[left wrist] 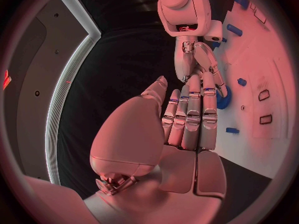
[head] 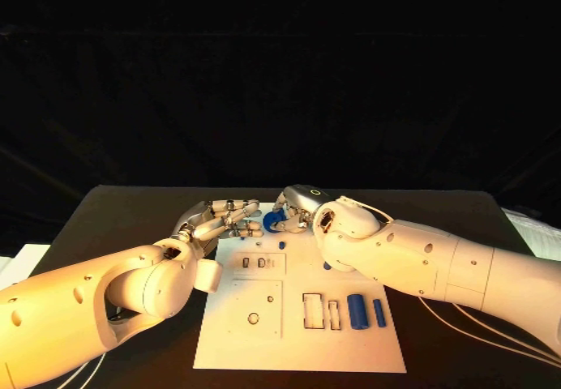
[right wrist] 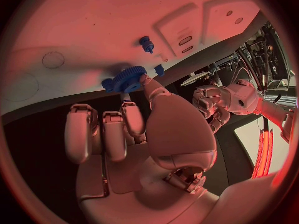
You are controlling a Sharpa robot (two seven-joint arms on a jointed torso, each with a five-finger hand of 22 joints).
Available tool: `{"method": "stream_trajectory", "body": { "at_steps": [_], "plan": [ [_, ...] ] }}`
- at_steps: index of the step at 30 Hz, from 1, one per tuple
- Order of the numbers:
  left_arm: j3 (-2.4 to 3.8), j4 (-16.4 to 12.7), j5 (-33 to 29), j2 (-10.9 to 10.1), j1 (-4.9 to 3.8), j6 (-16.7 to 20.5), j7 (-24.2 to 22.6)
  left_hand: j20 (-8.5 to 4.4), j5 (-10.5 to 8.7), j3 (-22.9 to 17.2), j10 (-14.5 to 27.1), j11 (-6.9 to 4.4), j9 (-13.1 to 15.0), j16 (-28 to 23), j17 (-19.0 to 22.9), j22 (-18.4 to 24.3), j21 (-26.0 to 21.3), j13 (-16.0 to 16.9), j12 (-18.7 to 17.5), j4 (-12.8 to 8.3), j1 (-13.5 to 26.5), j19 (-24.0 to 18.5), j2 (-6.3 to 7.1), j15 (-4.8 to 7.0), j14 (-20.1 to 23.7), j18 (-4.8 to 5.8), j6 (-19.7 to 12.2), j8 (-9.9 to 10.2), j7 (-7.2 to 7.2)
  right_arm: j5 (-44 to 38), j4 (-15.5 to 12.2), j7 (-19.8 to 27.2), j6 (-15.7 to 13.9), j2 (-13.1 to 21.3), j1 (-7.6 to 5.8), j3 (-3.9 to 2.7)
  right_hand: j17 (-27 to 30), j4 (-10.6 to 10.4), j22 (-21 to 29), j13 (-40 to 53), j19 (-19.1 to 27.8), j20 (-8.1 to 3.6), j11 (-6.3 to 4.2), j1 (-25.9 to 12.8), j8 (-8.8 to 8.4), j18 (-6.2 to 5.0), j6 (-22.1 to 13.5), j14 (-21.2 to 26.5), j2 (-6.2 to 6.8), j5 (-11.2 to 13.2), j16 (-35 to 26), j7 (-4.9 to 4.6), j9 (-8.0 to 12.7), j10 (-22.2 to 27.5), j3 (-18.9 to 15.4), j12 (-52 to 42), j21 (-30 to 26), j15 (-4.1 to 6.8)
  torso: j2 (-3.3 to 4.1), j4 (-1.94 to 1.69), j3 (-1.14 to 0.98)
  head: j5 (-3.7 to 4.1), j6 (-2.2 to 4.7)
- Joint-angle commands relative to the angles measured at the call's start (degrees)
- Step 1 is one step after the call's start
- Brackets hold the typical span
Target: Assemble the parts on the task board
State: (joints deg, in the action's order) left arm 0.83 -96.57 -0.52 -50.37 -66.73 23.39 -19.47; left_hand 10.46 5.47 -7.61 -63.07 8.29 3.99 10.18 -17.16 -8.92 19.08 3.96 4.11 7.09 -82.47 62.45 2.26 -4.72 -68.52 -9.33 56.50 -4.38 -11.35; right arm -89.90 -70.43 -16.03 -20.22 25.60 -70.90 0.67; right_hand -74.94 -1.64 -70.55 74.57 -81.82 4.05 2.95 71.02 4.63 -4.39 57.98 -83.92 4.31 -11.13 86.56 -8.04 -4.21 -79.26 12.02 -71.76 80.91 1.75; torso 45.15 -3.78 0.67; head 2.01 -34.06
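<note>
A blue gear (head: 272, 221) sits at the far edge of the white task board (head: 293, 340). My right hand (head: 301, 209) reaches down onto the gear (right wrist: 127, 78) and pinches it between thumb and a fingertip, its other fingers curled in. My left hand (head: 229, 219) lies just left of it, fingers stretched out straight, with the tips beside the gear (left wrist: 223, 97) and nothing in its grasp. A small blue peg (head: 282, 245) stands on the board just in front of the gear.
Two blue cylinders (head: 357, 311) (head: 378, 312) lie side by side on the board's right part, next to two narrow rectangular slots (head: 314, 311). Small slots (head: 254, 262) and a round hole (head: 254, 318) mark the board's left part. The black table (head: 117, 219) surrounds the board.
</note>
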Motion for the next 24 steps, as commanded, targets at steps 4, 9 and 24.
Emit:
{"method": "stream_trajectory", "body": {
  "at_steps": [4,9,24],
  "plan": [
    [0.04,-0.12,-0.05,0.08,-0.06,-1.16,-0.29,0.07,-0.09,-0.39,0.06,-0.06,-0.07,-0.37,-0.04,-0.07,0.04,-0.08,-0.2,0.05,-0.26,0.11,-0.11,-0.02,-0.13,-1.01,-0.01,0.21,-0.09,-2.79,0.18,-4.68,-0.25,-0.03,0.27,0.16,-9.23,-0.86,0.61,-2.79,0.3,0.91,0.77,-0.43,-1.15,0.34,-4.05,-4.74,1.4,1.74,-0.36,-0.82,0.52,2.54,-1.54,3.63,-0.62,-0.95,-0.02,-0.01,0.0,0.11,0.06],
    [0.04,-0.11,-0.05,0.01,-0.06,-1.14,-0.26,0.07,-0.09,-0.39,0.06,-0.06,-0.07,-0.37,-0.04,-0.07,0.04,-0.08,-0.2,0.05,-0.26,0.11,-0.11,-0.02,-0.13,-1.01,-0.01,0.21,-0.09,-2.87,0.15,-4.91,0.1,0.2,0.28,0.16,-9.22,-0.92,0.65,-2.9,0.32,0.95,0.81,-0.37,-1.14,0.33,-4.2,-4.73,1.42,1.75,-0.37,-0.86,0.51,2.63,-1.6,3.77,-0.64,-0.99,0.0,0.01,-0.03,0.05,0.01],
    [0.04,0.14,-0.05,0.01,-0.06,-1.43,-0.07,0.08,-0.11,-0.45,0.09,-0.06,-0.07,-0.43,-0.11,-0.08,0.05,-0.08,-0.24,0.05,-0.1,0.1,-0.06,-0.04,-0.14,-0.99,-0.04,0.26,-0.09,1.68,-3.93,0.8,-7.95,4.21,0.27,0.02,-9.7,-1.9,-0.1,-1.31,-0.05,0.97,0.53,0.05,-0.25,0.45,-2.61,-4.86,0.49,-0.32,-0.09,-0.5,0.04,1.12,-1.77,1.72,-0.25,-0.83,-0.06,0.02,-0.05,0.07,0.16]
  ]
}}
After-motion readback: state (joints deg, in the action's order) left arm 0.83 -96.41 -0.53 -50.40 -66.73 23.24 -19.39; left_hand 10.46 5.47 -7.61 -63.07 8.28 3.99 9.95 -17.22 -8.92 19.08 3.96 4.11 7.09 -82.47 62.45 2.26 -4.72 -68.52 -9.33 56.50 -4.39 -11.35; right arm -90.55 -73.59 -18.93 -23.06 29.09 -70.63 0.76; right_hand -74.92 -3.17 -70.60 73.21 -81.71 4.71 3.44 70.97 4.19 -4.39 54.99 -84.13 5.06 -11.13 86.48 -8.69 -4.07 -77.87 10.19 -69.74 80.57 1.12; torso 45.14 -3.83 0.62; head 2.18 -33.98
